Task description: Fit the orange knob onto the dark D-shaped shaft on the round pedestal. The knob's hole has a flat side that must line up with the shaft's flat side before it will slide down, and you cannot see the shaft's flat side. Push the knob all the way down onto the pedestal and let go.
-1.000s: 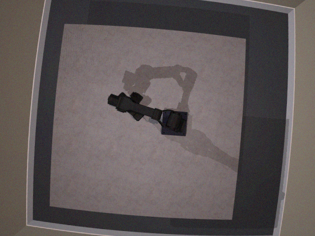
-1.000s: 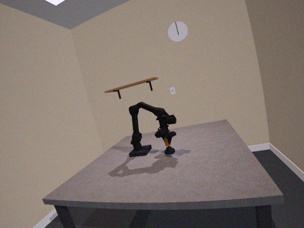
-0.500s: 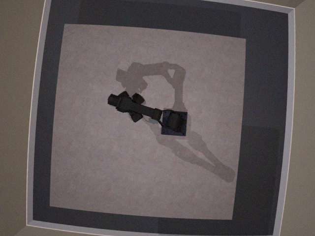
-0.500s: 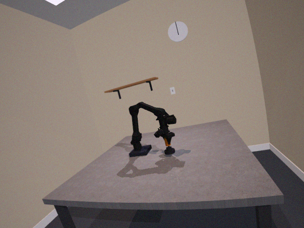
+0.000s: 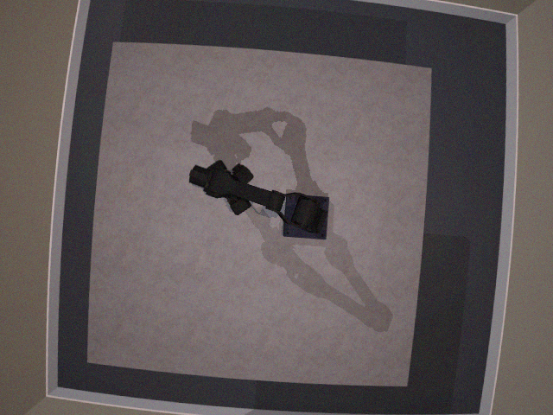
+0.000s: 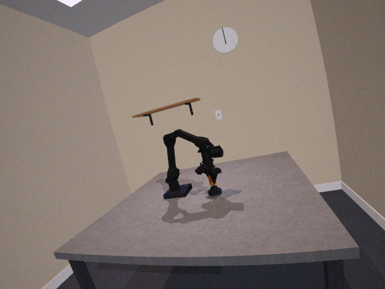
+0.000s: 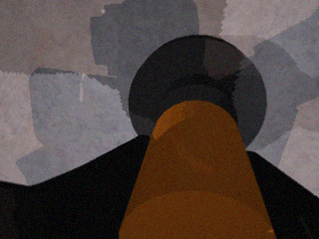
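The orange knob (image 6: 212, 180) (image 7: 194, 214) is held between the two black fingers of my gripper (image 7: 194, 152), which is shut on it. The dark round pedestal (image 6: 215, 192) (image 7: 159, 65) stands on the table directly below the knob's lower end. In the wrist view a darker raised part of the pedestal shows just behind the knob's end. The shaft's D shape is hidden, and I cannot tell whether the knob's end touches the shaft or is around it. In the top view the arm hides knob and pedestal.
The arm's dark base plate (image 5: 292, 231) (image 6: 177, 194) stands on the grey table (image 5: 178, 312) (image 6: 264, 224) beside the pedestal. Shadows of the arm lie across the table top. A wooden shelf (image 6: 168, 107) is on the wall behind.
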